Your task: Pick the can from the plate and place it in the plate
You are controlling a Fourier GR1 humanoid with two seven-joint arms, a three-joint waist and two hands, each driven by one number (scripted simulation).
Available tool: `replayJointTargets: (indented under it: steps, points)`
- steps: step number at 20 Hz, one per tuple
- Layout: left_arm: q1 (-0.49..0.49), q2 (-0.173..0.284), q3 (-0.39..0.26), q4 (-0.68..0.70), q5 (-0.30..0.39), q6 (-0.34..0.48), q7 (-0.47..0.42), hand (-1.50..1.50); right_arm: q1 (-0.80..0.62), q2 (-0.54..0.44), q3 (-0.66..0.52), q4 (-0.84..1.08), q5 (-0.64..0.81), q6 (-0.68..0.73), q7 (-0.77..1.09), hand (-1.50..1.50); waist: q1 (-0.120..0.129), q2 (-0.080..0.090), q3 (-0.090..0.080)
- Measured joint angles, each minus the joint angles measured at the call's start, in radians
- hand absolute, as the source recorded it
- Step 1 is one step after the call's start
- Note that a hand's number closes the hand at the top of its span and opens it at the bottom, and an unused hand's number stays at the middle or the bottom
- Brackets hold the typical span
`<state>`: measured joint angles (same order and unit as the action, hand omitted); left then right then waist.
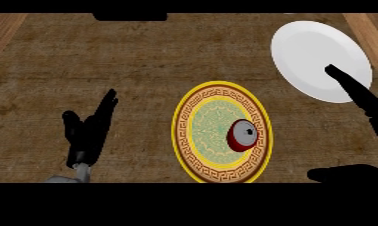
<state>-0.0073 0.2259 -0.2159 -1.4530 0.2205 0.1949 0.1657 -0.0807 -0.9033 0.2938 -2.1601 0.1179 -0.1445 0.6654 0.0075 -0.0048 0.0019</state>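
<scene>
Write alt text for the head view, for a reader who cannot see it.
A red can stands on a yellow-rimmed patterned plate on a brown counter, with a plain white plate at the upper right. The right hand is open, fingers over the white plate; the open left hand rests at lower left.

A can point(242, 135) sits on a plate point(193, 135) at the lower middle of the frame, toward that plate's right side. A second plate point(310, 55) lies on the tabletop point(133, 60) at the upper right, well apart from the first.
</scene>
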Motion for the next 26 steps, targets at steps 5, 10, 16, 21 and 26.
replayJointTargets:
  steps: [5, 10, 16, 21, 26]
  points:
    - [0.015, 0.017, 0.019, -0.025, 0.017, -0.035, 0.029, 0.00, -0.125, 0.092, 0.114, 0.017, 0.098, 0.061, 0.177, -1.50, 0.007, 0.002, 0.000]
    - [0.021, 0.000, 0.028, -0.015, 0.005, -0.040, 0.009, 0.00, -0.184, 0.223, 0.229, 0.082, 0.234, 0.093, 0.278, -1.50, 0.003, 0.002, 0.001]
    - [0.011, -0.017, 0.039, -0.003, -0.007, -0.053, 0.010, 0.00, -0.186, 0.356, 0.283, 0.139, 0.288, 0.134, 0.310, -1.50, -0.002, 0.000, 0.003]
    - [0.010, -0.032, 0.052, -0.008, -0.020, -0.053, 0.029, 0.00, -0.172, 0.460, 0.321, 0.160, 0.376, 0.155, 0.326, -1.50, -0.004, 0.000, 0.003]
    - [0.028, -0.030, 0.065, -0.024, -0.026, -0.069, 0.028, 0.00, -0.178, 0.510, 0.328, 0.212, 0.453, 0.184, 0.337, -1.50, -0.004, 0.000, 0.002]
